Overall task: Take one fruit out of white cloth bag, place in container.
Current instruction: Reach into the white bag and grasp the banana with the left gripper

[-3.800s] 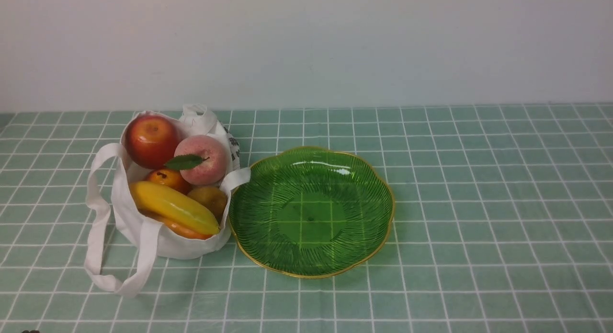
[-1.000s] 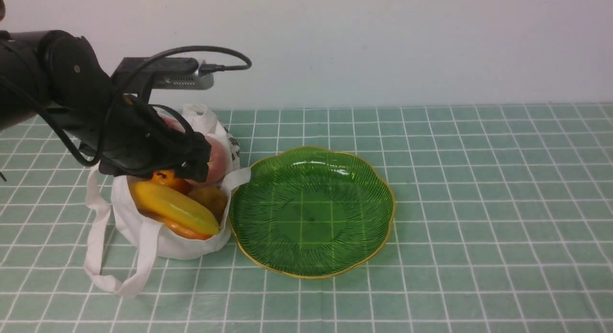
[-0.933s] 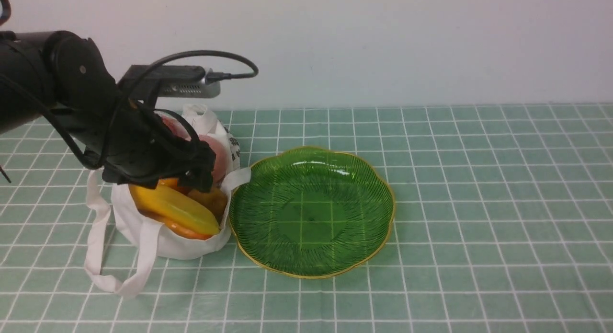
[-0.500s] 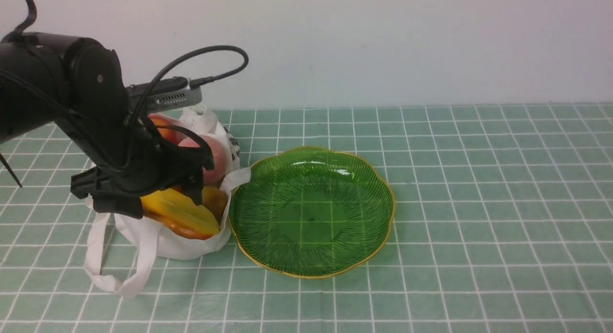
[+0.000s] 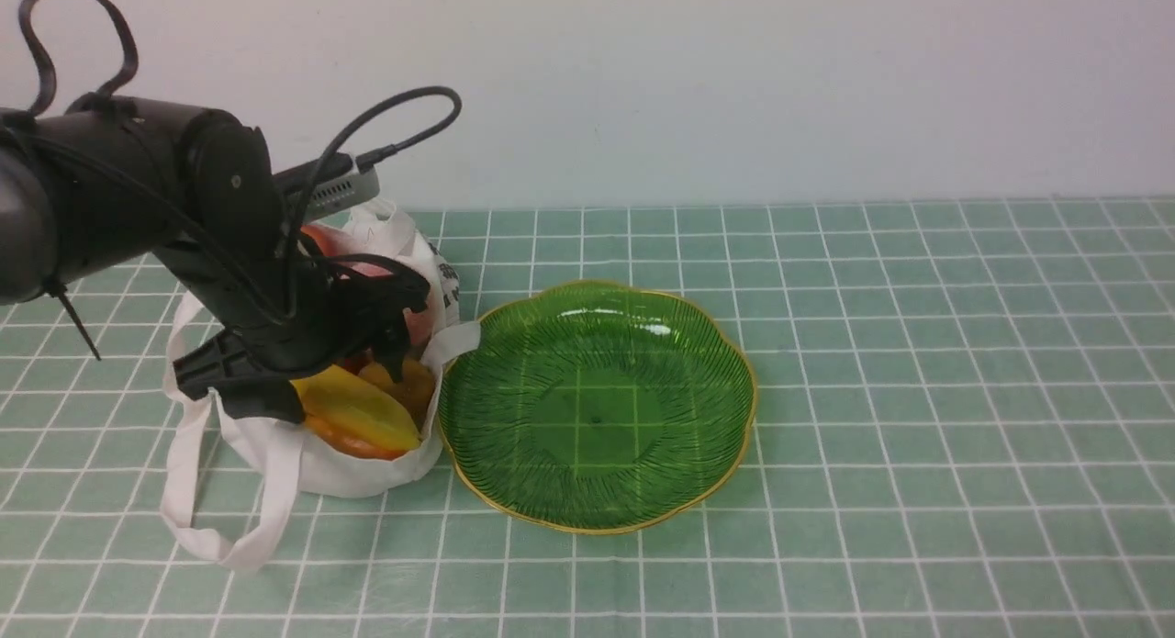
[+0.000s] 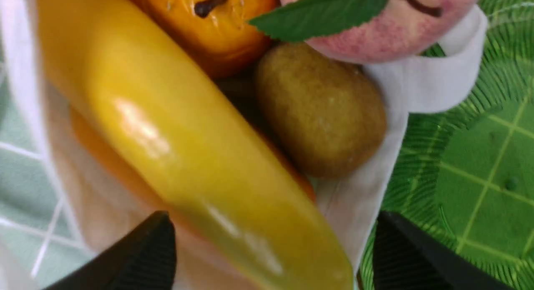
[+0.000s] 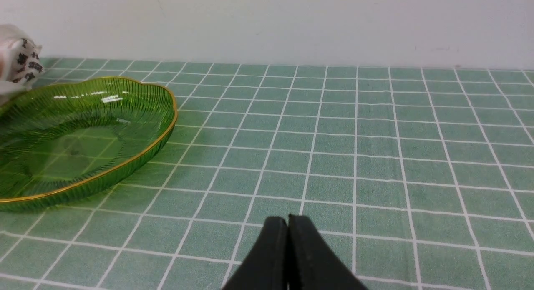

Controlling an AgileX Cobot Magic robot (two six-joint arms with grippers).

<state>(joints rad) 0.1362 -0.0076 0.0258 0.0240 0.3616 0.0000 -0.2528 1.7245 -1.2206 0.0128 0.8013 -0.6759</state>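
The yellow banana [image 5: 367,416] lies on top of the other fruit in the white cloth bag [image 5: 353,473], at the table's left. My left gripper [image 5: 338,388] is open and low over the bag's mouth. In the left wrist view the banana [image 6: 175,148] runs between the two black fingertips [image 6: 146,252], which stand apart on either side of it without touching. The green ribbed dish [image 5: 587,531] with the gold rim sits just right of the bag, with nothing in it. My right gripper [image 7: 288,219] is shut on nothing, low over the cloth to the right of the dish [image 7: 125,165].
Also in the bag are a brown oval fruit [image 6: 321,110], an orange [image 6: 217,23], a pink peach with a leaf [image 6: 392,27] and an orange elongated fruit [image 6: 96,156] under the banana. The bag's handles [image 5: 220,537] trail toward the front. A wall closes the back.
My left arm came in from the left over the bag. Its fingers opened and moved to either side of the banana. Bag and dish have not moved.
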